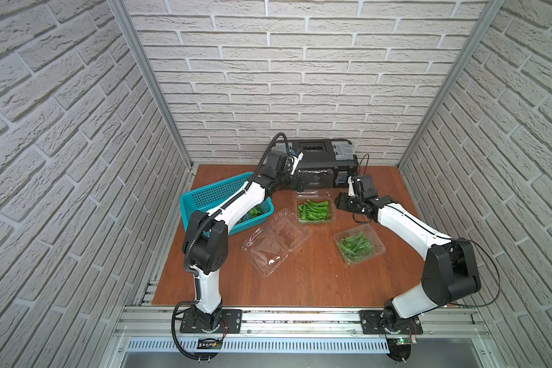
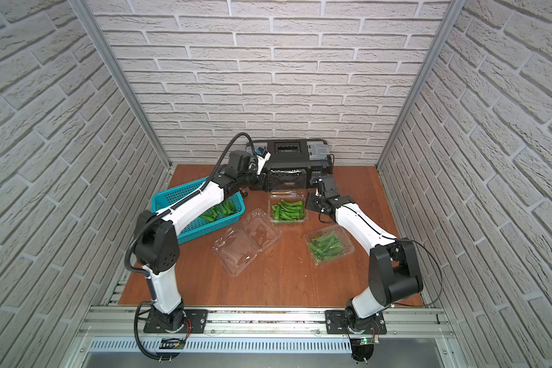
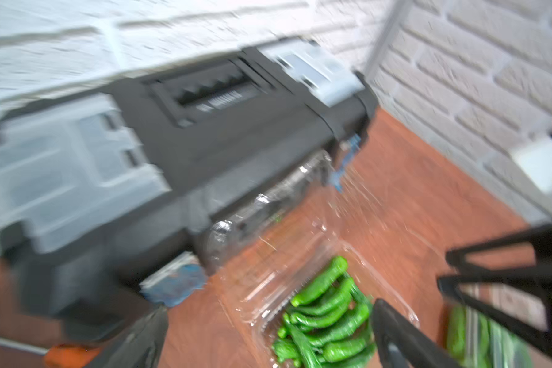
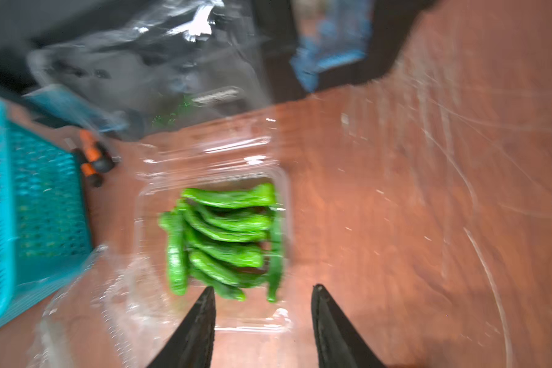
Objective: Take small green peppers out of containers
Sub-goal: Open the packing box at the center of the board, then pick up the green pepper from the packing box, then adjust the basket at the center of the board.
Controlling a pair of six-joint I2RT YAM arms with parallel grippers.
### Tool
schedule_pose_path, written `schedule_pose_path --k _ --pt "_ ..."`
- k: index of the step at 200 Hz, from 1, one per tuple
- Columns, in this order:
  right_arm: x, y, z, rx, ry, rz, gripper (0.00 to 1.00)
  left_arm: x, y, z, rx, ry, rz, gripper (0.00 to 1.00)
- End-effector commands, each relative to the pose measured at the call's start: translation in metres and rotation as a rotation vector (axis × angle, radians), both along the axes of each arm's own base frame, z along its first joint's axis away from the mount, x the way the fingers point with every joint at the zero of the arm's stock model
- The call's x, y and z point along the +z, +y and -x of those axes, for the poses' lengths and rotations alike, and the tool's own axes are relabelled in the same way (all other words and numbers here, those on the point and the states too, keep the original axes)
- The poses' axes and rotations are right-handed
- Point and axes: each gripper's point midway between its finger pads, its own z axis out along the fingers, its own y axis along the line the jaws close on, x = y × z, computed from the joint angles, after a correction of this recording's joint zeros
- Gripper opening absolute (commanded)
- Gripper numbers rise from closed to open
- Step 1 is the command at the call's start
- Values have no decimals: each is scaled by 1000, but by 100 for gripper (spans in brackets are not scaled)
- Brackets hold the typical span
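Note:
Small green peppers [image 1: 314, 210] fill an open clear container [image 1: 313, 195] in front of the toolbox, its lid leaning back against it. My left gripper [image 1: 289, 184] hovers at that container's far left corner, open; in the left wrist view its fingers [image 3: 392, 331] stand wide apart over the peppers [image 3: 329, 312]. My right gripper [image 1: 340, 202] is at the container's right side, open, with nothing gripped between its fingertips [image 4: 204, 306], which point at the peppers [image 4: 227, 239]. A second, closed container [image 1: 375, 242] holds more peppers. A third container [image 1: 276, 242] lies open and empty.
A teal basket [image 1: 204, 191] at the left holds a few peppers [image 2: 220, 210], and my left arm crosses above it. A black toolbox [image 1: 319, 156] stands against the back wall. A small orange and black object [image 4: 93, 162] lies between basket and toolbox.

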Motion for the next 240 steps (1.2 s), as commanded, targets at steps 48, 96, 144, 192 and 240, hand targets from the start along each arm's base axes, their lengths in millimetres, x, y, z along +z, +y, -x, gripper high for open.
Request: schedule_pose_path --k 48,96,144,192,240 --pt "-44 112 -7 300 156 -42 41 5 146 0 628 -12 52 98" --pt "-93 118 -16 241 255 8 41 -49 213 36 827 147 44 98" --pt "-101 114 -14 246 267 35 41 -83 191 34 709 251 2 98" --pt "-80 102 -15 232 202 90 41 -99 150 22 563 300 -36 98" --pt "-74 91 -8 229 195 135 41 -108 117 14 446 329 -44 98"
